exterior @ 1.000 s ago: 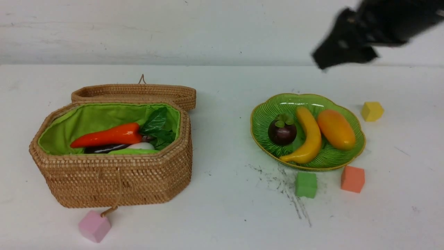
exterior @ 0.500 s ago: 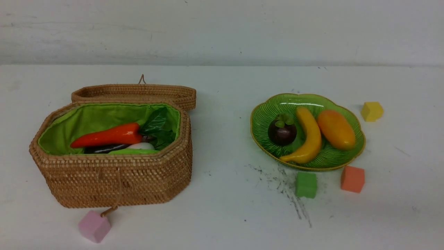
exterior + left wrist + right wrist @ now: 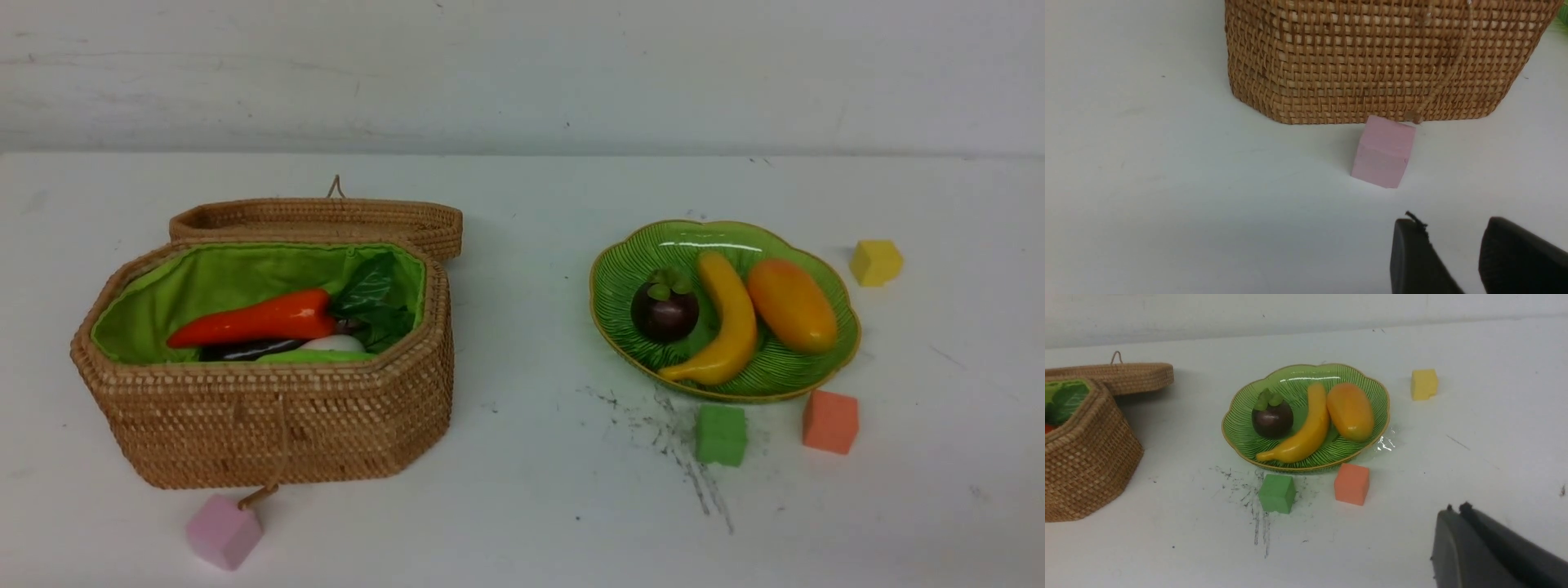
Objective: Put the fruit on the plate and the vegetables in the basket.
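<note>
White table, pale wall behind. Basket lid open: pepper, eggplant, radish, cucumber inside. Plate: mangosteen, banana, mango. L gripper jaws apart, empty, near pink cube. R gripper clamped closed, empty.

Banana, mangosteen and mango lie side by side on the green plate — pepper, eggplant and radish fill the open basket.
</note>
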`<state>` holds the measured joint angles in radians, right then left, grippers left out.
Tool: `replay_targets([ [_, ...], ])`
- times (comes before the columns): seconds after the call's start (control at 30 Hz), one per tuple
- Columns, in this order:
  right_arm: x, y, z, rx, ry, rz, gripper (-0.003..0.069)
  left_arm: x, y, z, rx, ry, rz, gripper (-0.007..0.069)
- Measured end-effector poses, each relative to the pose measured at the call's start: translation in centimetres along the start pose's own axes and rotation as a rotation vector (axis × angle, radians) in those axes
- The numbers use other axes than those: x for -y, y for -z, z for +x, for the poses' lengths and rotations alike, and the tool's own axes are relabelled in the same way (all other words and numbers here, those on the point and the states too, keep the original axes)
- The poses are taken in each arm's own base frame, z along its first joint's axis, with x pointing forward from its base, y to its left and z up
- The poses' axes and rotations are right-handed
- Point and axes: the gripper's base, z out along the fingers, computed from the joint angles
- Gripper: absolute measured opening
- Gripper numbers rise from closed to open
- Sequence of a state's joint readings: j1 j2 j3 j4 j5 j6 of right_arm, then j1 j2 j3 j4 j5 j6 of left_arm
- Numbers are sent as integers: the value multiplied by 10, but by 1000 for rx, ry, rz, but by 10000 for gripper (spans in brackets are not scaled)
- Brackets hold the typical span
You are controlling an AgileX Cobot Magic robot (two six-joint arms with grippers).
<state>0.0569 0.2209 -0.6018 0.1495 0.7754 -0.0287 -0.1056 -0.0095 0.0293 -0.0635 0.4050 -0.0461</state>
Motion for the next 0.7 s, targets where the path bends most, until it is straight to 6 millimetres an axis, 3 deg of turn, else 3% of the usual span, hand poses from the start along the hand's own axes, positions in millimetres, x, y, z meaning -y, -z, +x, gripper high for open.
replay_targets([
  [0.5,0,6,1,32,-5,21,3,0,0,0,0,0,0,239],
  [0.7,10,13,10,110,102,153,8,0,0,0,0,0,0,239],
])
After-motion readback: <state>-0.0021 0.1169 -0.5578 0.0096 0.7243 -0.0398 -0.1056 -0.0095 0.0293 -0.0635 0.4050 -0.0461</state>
